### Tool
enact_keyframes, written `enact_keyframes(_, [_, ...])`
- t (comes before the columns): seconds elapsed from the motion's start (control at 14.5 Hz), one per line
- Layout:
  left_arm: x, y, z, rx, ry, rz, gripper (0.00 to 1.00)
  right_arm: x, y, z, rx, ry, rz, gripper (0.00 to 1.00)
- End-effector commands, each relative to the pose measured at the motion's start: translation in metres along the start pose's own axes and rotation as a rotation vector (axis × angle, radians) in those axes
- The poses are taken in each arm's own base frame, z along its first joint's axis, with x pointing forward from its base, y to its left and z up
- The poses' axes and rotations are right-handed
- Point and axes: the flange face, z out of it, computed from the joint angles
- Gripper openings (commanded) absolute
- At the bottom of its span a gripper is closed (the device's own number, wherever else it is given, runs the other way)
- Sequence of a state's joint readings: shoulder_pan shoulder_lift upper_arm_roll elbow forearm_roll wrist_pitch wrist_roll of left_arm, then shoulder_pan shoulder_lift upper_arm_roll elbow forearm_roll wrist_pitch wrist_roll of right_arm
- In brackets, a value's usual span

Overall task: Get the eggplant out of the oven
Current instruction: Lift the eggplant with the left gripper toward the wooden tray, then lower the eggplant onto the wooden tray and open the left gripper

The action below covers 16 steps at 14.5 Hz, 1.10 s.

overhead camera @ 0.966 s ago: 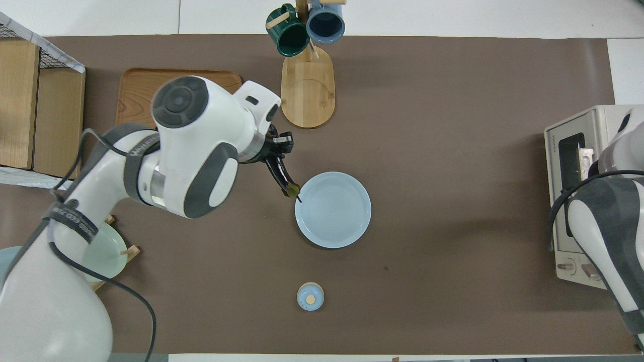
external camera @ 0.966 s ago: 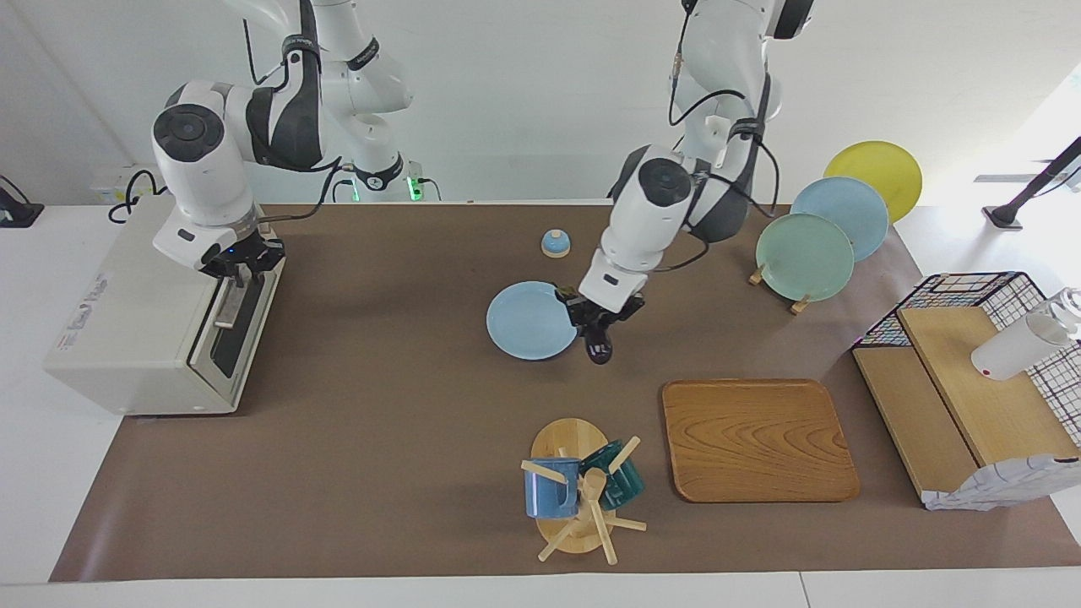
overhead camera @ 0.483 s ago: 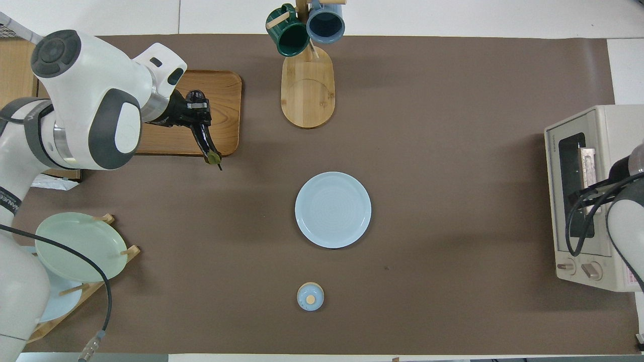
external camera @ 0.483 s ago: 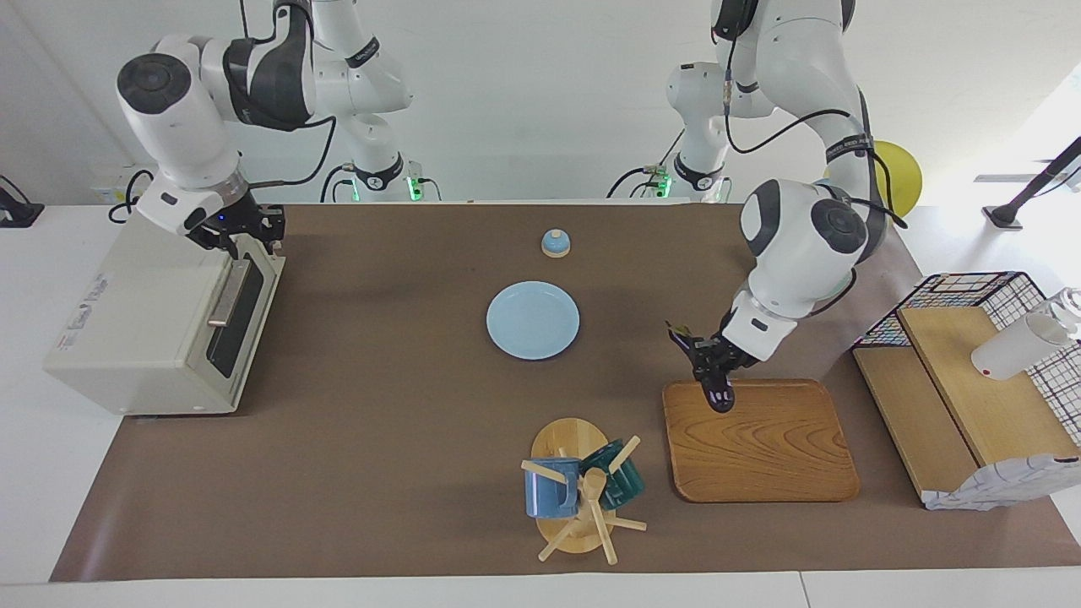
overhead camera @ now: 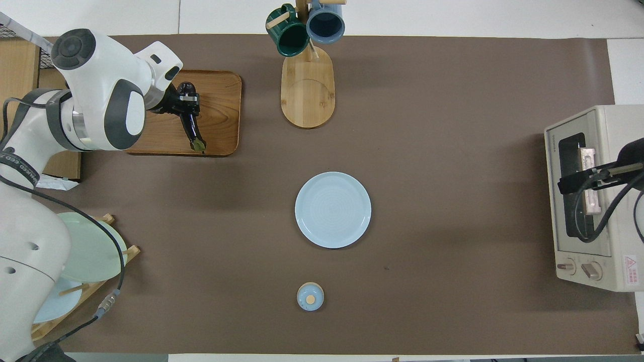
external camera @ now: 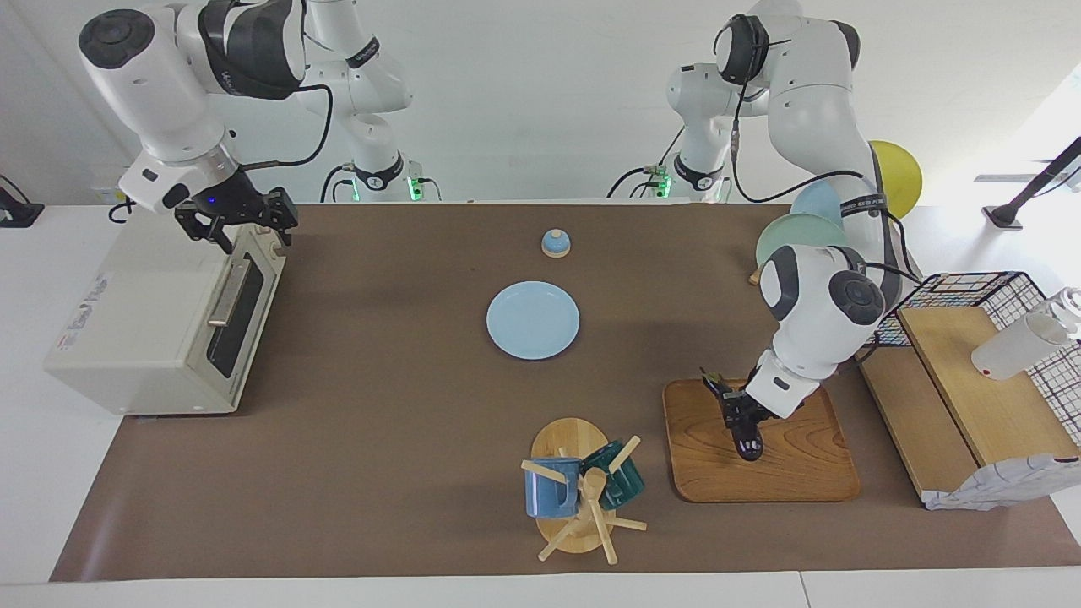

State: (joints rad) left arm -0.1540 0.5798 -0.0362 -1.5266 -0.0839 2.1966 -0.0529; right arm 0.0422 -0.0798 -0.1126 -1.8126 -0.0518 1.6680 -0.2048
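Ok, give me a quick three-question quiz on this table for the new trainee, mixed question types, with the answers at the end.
1. True or false: the left gripper is shut on the eggplant.
2. What is the eggplant over? A: the light blue plate. B: the wooden tray. C: the mug stand.
3. Fill in: the right gripper hangs open over the top front edge of the ___.

Key: 1 true. 2 B. 3 oven.
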Motion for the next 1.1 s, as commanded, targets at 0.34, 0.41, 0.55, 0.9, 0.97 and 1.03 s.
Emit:
enact_keyframes(0.34, [0.001,-0.01,0.004,0.021,0.025,0.06,0.0,0.031,0.0,0.005,0.01,-0.078,0.041,1.0])
enact_keyframes(0.41, [0.001,-0.01,0.004,0.021,0.023,0.06,0.0,0.03,-0.002,-0.005,0.007,-0.061,0.037,1.0])
enact_keyframes(0.55, [0.002,-0.007,-0.001,0.015,0.021,0.056,0.97,0.019,0.007,-0.008,0.015,-0.059,0.056,1.0])
enact_keyframes(0.9, [0.005,-0.003,-0.041,0.007,-0.066,0.057,1.0,0.017,0.006,-0.013,0.014,-0.047,0.057,1.0])
enact_keyframes(0.97, [0.004,-0.005,-0.066,0.004,-0.043,0.042,1.0,0.017,0.011,-0.014,0.013,-0.038,0.065,1.0])
enact_keyframes(1.03, [-0.001,-0.006,-0.092,-0.011,-0.03,0.003,1.0,0.017,0.012,-0.014,0.014,-0.036,0.067,1.0])
